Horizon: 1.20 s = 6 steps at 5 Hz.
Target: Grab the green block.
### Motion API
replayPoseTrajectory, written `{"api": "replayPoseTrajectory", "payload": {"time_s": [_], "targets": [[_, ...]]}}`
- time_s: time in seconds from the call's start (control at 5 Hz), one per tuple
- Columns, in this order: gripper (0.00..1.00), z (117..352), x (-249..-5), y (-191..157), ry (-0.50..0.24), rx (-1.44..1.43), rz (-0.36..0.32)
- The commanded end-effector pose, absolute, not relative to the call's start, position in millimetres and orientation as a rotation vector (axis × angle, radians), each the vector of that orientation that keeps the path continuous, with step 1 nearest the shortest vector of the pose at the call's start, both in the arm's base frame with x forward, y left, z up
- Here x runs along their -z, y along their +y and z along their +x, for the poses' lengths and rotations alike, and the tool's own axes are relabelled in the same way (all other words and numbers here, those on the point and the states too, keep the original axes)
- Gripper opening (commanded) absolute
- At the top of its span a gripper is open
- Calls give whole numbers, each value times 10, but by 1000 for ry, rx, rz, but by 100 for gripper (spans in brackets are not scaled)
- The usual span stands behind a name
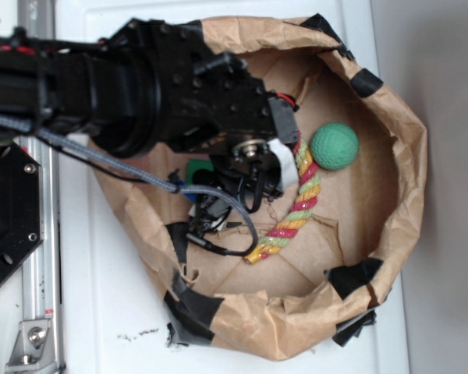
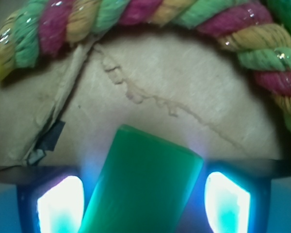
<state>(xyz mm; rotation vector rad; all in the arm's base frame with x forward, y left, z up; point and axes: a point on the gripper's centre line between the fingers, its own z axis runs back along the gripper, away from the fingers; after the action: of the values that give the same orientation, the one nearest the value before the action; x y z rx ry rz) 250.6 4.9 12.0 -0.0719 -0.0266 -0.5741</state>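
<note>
The green block [image 2: 143,184] is seen lying on the brown paper between the 2 parted fingers [image 2: 60,204] of the claw [image 2: 143,204], not yet pinched; a skewed closure could let it twist out toward the braided rope [image 2: 150,12].

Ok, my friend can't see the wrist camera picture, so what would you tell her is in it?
A green block sits up close between the two glowing fingers of the gripper, lying on brown paper. A twisted pink, green and yellow rope curves across the top.
</note>
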Motion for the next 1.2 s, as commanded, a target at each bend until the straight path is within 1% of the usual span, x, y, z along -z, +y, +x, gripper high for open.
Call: {"api": "replayPoseTrajectory", "payload": {"time_s": [0.0, 0.2, 0.4, 0.6, 0.8, 1.0], "targets": [[0, 2474, -546, -27, -116, 540, -11], [0, 2514, -1042, -50, -179, 496, 12], [0, 2627, -1534, -49, -138, 323, 58], [0, 2746, -1807, -3, -63, 188, 49], [0, 2788, -1756, -41, -43, 144, 59], [0, 2788, -1670, -72, -58, 103, 43]]}}
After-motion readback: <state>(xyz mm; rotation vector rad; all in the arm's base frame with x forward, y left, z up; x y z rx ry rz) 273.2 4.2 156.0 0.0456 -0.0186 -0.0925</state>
